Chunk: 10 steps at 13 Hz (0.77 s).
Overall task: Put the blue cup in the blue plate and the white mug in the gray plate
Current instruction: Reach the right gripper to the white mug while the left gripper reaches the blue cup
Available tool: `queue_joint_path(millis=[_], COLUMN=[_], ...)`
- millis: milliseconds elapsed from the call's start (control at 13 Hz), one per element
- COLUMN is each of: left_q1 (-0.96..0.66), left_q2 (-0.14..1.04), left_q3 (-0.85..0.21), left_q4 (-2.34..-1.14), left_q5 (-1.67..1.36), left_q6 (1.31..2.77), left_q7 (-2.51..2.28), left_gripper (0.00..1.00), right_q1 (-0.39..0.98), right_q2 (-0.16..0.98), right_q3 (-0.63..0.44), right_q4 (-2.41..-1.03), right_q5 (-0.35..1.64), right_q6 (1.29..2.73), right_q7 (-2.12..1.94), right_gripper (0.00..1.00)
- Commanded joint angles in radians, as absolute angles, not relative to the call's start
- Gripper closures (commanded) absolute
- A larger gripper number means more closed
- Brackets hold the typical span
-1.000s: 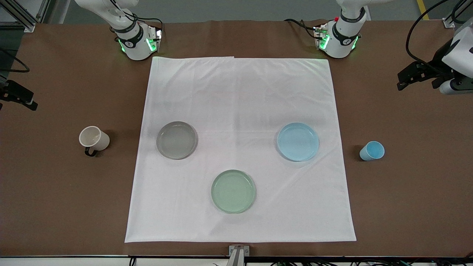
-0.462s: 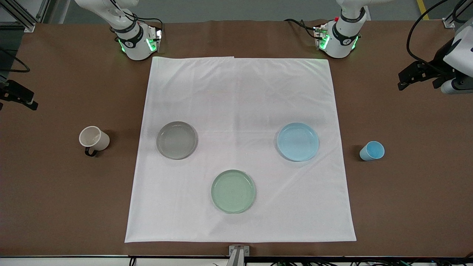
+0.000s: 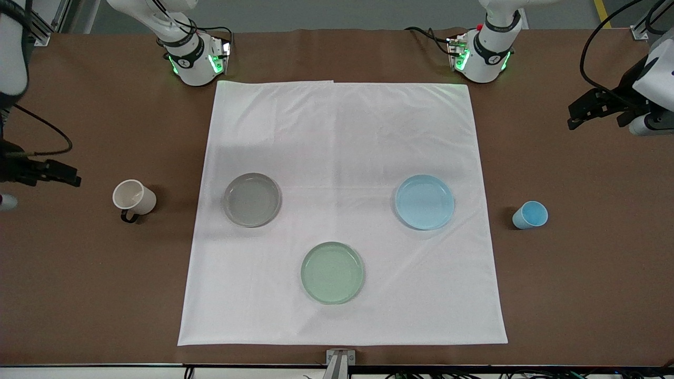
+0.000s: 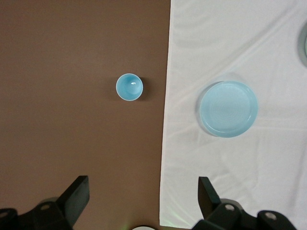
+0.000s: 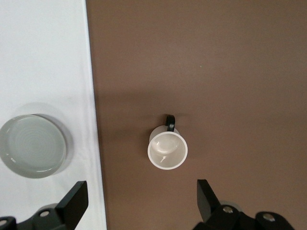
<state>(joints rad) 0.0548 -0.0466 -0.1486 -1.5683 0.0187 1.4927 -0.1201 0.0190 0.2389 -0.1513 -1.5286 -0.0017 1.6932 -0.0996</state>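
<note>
Brown table (image 3: 79, 273) filled the front view, with a white cloth (image 3: 342, 131) spread over its middle. On the cloth sat the gray plate (image 3: 251, 200), the blue plate (image 3: 424, 202) and a green plate (image 3: 332, 272) nearest the camera, none of them touched. The mug (image 3: 134, 198) stood on bare table toward the right arm's end, the cup (image 3: 530, 215) toward the left arm's end. What had changed within the last second was the right pincer (image 3: 58, 173): it had swung in from the table's edge and was coming down, still well above the mug. The left pincer (image 3: 584, 111) had barely shifted, well away from the cup. I judged the mug pickup was starting first.

From the left wrist I saw the left pincer (image 4: 144, 201) with its fingers (image 4: 76, 196) spread wide, nothing between them, looking down on the cup (image 4: 129, 87) on bare table beside the cloth edge and the blue plate (image 4: 228, 109) on the cloth.

From the right wrist, the right pincer (image 5: 141, 201) was likewise wide apart and empty, the mug (image 5: 167, 150) upright below it, handle showing, the gray plate (image 5: 32, 145) on the cloth nearby. Both placements remained to be done.
</note>
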Motion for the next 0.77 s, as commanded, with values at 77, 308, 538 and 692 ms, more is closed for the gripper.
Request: queue_joint_path(millis=[77,308,538,692], left_q1=[0.06,0.06,0.06,0.067], left_q2=[-0.023,-0.021,-0.02,-0.011], left_q3=[-0.147,-0.146,-0.146,-0.144], left_q4=[-1.54,-1.54,-1.546,-1.554], left_q5=[0.015,0.015,0.015,0.017], left_q6=[1.479,1.479,1.479,1.479], left_q7=[-0.114,-0.113,-0.11,-0.109], left_gripper=[0.0,0.0,0.0,0.0], right_q1=[-0.017,-0.04,-0.066,-0.077], right_q2=[0.345,0.417,0.451,0.469], right_q3=[-0.144,-0.144,-0.143,-0.143], right_q4=[-1.627,-1.684,-1.75,-1.785], right_q5=[0.015,0.015,0.017,0.018], right_q6=[1.892,2.023,2.138,2.199], right_q7=[-0.101,-0.101,-0.147,-0.15], right_gripper=[0.0,0.0,0.0,0.0])
